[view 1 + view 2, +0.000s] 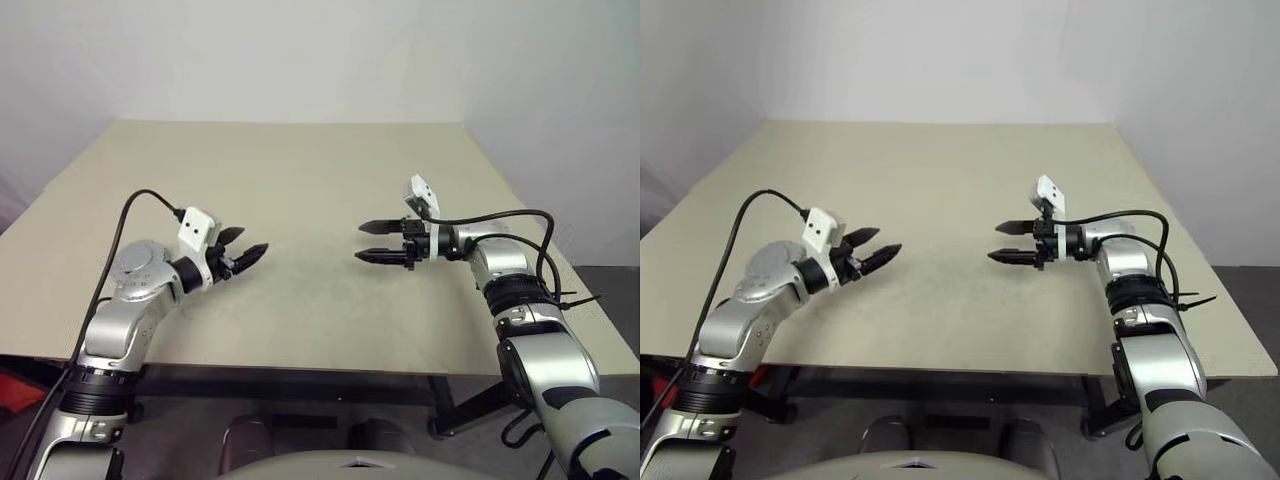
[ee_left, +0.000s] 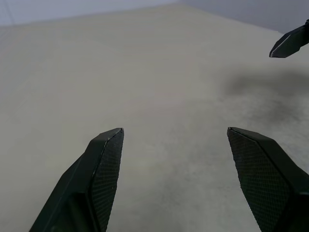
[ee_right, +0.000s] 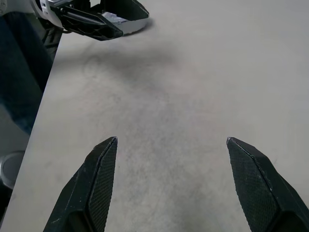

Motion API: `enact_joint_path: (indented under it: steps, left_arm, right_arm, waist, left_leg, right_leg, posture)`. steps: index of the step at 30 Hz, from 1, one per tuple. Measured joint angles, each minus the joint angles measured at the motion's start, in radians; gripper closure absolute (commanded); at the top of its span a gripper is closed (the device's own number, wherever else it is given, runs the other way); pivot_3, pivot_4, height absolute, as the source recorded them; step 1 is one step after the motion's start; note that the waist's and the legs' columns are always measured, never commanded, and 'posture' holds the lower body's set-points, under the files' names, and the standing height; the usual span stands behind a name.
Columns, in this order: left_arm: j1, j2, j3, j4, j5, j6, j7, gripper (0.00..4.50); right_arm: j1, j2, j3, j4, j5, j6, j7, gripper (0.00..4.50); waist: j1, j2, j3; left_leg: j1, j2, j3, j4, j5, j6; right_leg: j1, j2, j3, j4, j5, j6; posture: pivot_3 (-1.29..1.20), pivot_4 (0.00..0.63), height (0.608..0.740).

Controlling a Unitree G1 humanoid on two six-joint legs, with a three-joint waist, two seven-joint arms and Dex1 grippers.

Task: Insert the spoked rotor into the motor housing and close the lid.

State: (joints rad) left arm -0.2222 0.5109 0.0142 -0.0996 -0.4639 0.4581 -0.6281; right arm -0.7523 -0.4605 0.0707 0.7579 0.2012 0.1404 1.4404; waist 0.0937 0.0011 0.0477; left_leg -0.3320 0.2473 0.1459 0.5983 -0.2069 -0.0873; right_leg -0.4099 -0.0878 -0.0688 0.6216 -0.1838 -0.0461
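Where beige table lies: two spread, empty-handed end effectors, left, right.

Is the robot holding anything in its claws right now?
No, nothing. The left tool and the right tool are both open and empty, hovering above the beige table.

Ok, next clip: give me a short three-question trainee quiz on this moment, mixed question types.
1. True or false: the left pincer is open with nothing between its fingers.
2. The right pincer points: A) toward the left pincer, B) toward the far wall, C) straight up.
3. What do both pincers hover above?

Key: 1 true; 2 A; 3 the beige table.
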Motion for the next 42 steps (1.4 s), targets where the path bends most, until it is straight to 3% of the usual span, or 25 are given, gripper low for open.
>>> enact_joint_path:
  steps: [13, 42]
  left_arm:
    - [0.028, -0.039, -0.001, 0.01, 0.026, 0.023, 0.019, 0.86]
    - [0.028, -0.029, 0.029, 0.005, 0.036, 0.047, 0.021, 0.86]
  right_arm:
    - [0.007, 0.007, 0.003, -0.008, -0.004, 0.013, -0.011, 0.4]
    - [0.011, 0.022, 0.002, -0.034, -0.003, 0.029, -0.053, 0.4]
  waist:
    - [0.0, 0.0, 0.0]
    - [-0.001, 0.0, 0.0]
  left_leg:
    - [-0.001, 0.0, 0.0, 0.0, 0.0, 0.0]
    - [-0.001, 0.0, 0.0, -0.001, 0.0, 0.0]
  right_leg:
    - [-0.001, 0.0, 0.0, 0.0, 0.0, 0.0]
    - [-0.001, 0.0, 0.0, -0.001, -0.001, 0.001]
  posture:
    - [0.0, 0.0, 0.74]
    - [0.0, 0.0, 0.74]
